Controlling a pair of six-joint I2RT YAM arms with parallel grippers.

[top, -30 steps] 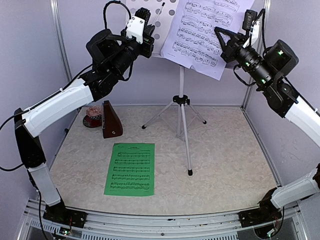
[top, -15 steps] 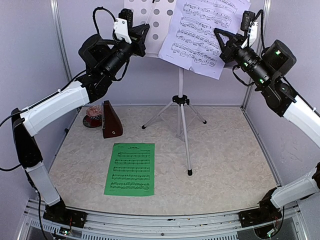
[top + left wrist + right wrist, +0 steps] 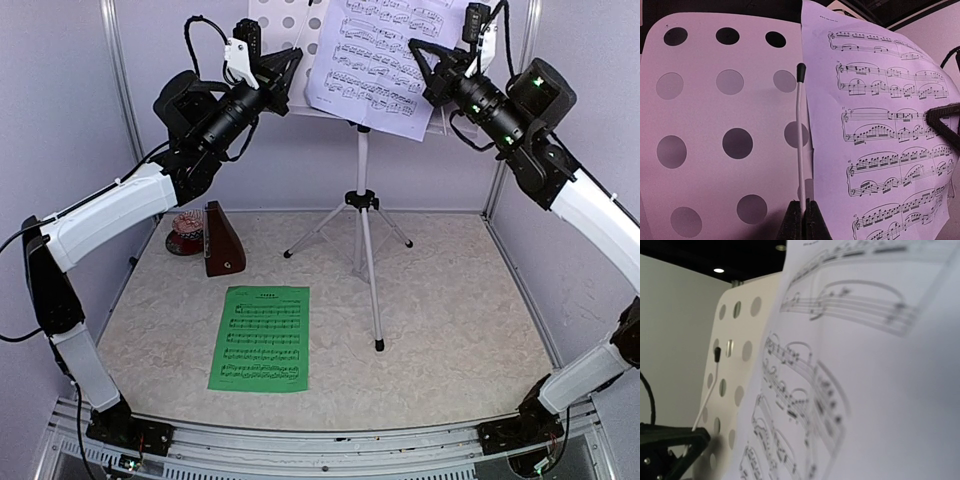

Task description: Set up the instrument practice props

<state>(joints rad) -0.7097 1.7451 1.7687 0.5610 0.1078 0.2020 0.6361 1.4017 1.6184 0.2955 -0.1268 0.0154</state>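
Note:
The silver tripod music stand [image 3: 362, 200] stands mid-floor, its perforated desk [image 3: 705, 125] at the top of the overhead view. My left gripper [image 3: 805, 212] is shut on the desk's thin white page-holder rod [image 3: 800, 130], black-tipped, just left of the lavender music sheet [image 3: 385, 60]. My right gripper [image 3: 420, 62] is shut on that sheet's right edge and holds it tilted against the desk. The sheet [image 3: 865, 365] covers most of the right wrist view. The green music sheet [image 3: 260, 338] lies flat on the floor. The brown metronome [image 3: 222, 240] stands upright at the left.
A small reddish round object [image 3: 185, 232] sits behind the metronome by the left wall. The tripod's legs spread wide, one foot [image 3: 378, 345] reaching toward the front. Walls and frame posts [image 3: 118, 80] close the cell on three sides.
The right gripper has carried the lavender sheet left and up across the desk. The left gripper rose and turned slightly a second ago and has since held still on the rod.

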